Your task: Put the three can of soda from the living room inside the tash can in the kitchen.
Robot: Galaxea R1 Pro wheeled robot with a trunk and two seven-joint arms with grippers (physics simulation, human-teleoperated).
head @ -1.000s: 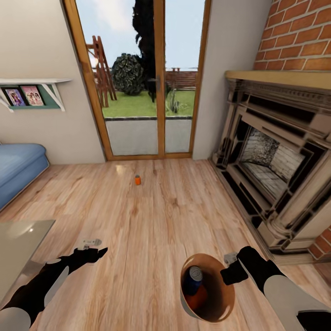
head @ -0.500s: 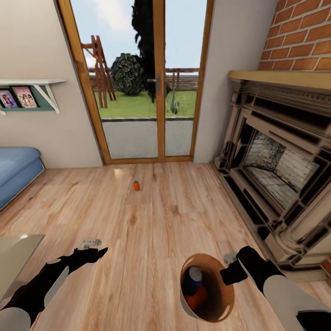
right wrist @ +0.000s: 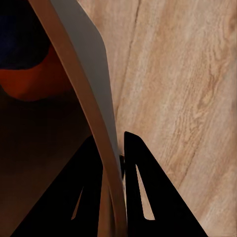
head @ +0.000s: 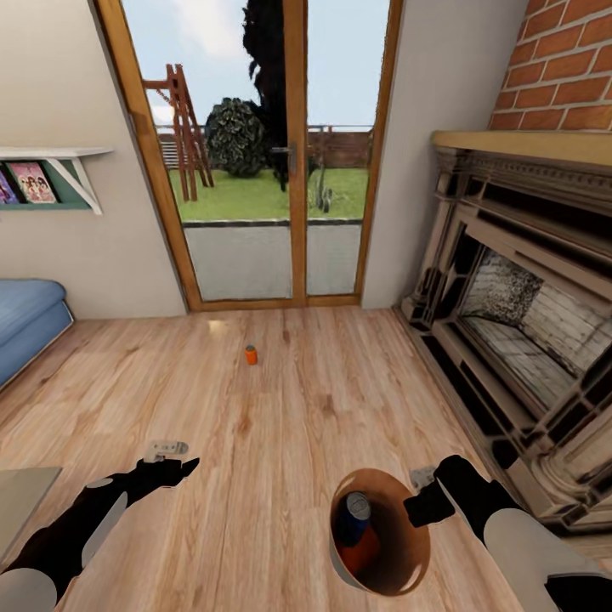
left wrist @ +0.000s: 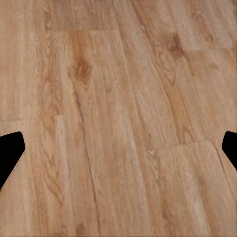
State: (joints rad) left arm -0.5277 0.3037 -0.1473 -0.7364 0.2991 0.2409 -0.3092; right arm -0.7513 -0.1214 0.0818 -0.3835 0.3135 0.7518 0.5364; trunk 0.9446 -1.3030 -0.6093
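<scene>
One orange can of soda [head: 251, 354] stands upright on the wooden floor ahead, in front of the glass door. The trash can [head: 406, 544] hangs low at the right, with my right gripper [head: 420, 508] shut on its rim. A blue can [head: 355, 512] and an orange can [head: 363, 550] lie inside it. In the right wrist view the two fingers [right wrist: 143, 190] clamp the bin's wall [right wrist: 84, 84], and the orange can [right wrist: 29, 79] shows inside. My left gripper [head: 174, 467] is open over bare floor, its fingertips [left wrist: 11, 158] wide apart.
A fireplace [head: 518, 314] with a brick chimney lines the right wall. A blue sofa [head: 25, 327] stands at the left, with a glass table corner [head: 21, 497] near my left arm. The glass door [head: 272, 161] closes off the far end.
The whole view has shifted: sofa, shelf and table slid left, and the orange floor can sits lower in the picture. Both arms and the held bin keep their places in the view.
</scene>
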